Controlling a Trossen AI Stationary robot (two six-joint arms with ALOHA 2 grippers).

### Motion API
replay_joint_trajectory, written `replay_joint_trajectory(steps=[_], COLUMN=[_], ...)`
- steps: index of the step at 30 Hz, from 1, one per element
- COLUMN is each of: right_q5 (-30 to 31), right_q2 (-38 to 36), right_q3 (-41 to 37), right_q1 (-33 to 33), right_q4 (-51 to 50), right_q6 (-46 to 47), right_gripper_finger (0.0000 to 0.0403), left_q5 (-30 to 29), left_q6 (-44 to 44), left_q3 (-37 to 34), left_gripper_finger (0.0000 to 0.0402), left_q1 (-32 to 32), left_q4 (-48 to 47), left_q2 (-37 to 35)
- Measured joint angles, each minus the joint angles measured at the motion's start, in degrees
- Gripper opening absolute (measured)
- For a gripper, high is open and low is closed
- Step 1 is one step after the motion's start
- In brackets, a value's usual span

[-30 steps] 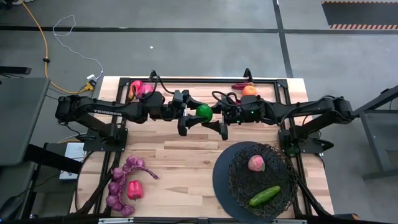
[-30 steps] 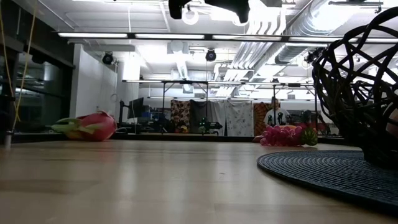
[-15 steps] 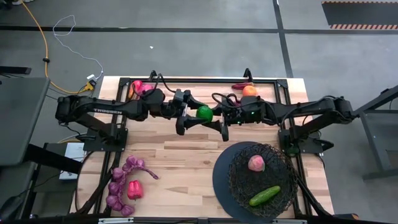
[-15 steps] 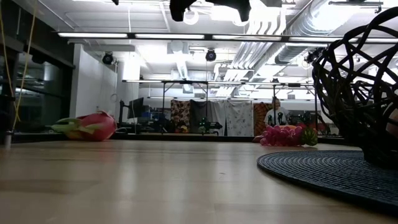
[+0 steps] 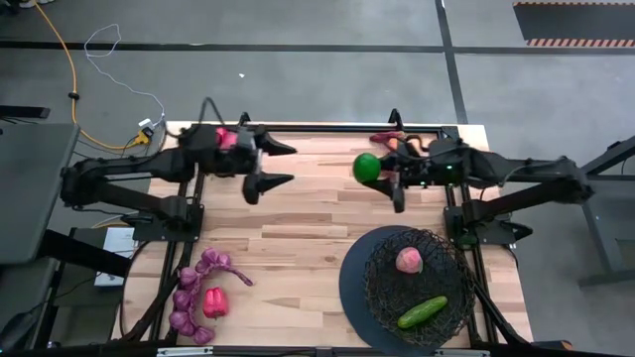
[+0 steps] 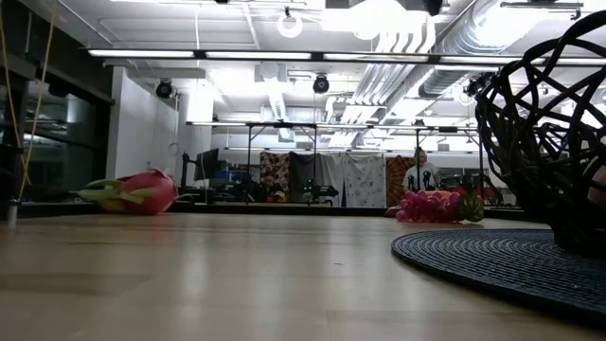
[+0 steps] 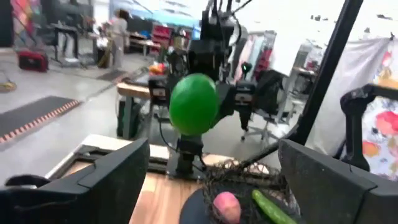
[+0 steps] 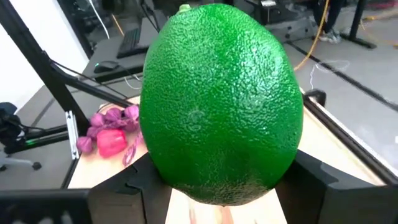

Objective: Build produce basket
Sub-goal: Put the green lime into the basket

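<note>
Nearest, at the tabletop (image 5: pixel 288 238) 5 o'clock edge, one basket (image 5: pixel 417 288) holds two items: one peach (image 5: pixel 408 260) and one cucumber (image 5: pixel 423 311). At 7 o'clock lies a string of purple onions, touching one red pepper (image 5: pixel 213 301). Farther off, the right hand (image 5: pixel 382 178) is closed on one green ball (image 5: pixel 366 167), raised over the tabletop at 1 o'clock. The left hand (image 5: pixel 270 165) stands open and holds nothing, at 11 o'clock. One dragon fruit (image 6: pixel 142 192) lies at the far edge beneath the left arm. One orange (image 5: pixel 401 144) rests at the far edge.
</note>
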Motion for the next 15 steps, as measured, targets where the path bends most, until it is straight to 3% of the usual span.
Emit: replay_joint_trajectory(steps=[7,11,15], right_q5=[-0.6,-9.2,-16.4], right_q2=[-3.8,-4.0,-3.4], right_q3=[0.0,0.0,0.0], right_q1=[0.0,0.8,6.5], right_q4=[-6.0,-10.8,-23.3], right_q6=[2.5,10.1,16.9], right_gripper_finger=[0.0215,0.0215,0.0215], left_q5=[-10.1,-11.9,-13.8], left_q6=[2.6,5.3,6.2], left_q3=[0.0,0.0,0.0], left_gripper_finger=[0.0346,0.0346,0.0346], left_q1=[-4.3,-5.2,-5.2], left_q4=[-2.0,-2.3,-3.5], left_q2=[-3.0,-2.9,-2.3])
